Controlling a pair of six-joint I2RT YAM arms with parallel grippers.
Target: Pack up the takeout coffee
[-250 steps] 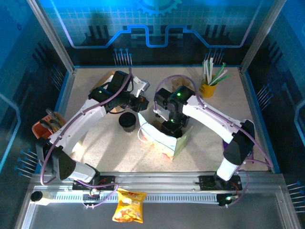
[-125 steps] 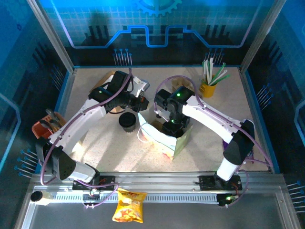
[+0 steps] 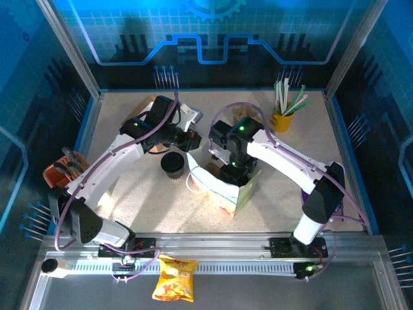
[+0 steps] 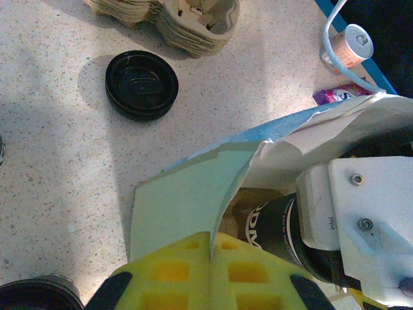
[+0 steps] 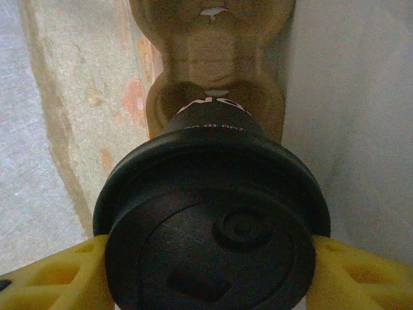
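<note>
The takeout coffee [image 5: 213,226], a dark cup with white lettering and a round black lid, hangs inside the open paper bag [image 3: 222,186]. My right gripper [image 5: 210,261] is shut on it just under the lid, with yellow fingers [image 5: 51,278] on both sides. Below the cup, a brown cardboard cup carrier [image 5: 216,58] lies on the bag's floor. In the left wrist view the cup [image 4: 274,229] shows through the bag's mouth. My left gripper [image 4: 211,248] is shut on the bag's pale green rim [image 4: 181,200], pinching it between yellow pads.
A stack of black lids [image 4: 142,84] and a pile of cardboard carriers [image 4: 187,19] lie on the speckled table. A small can [image 4: 345,48] stands by the blue edge. A yellow cup of straws [image 3: 282,119] is at the back right, a chips bag [image 3: 175,278] at the front.
</note>
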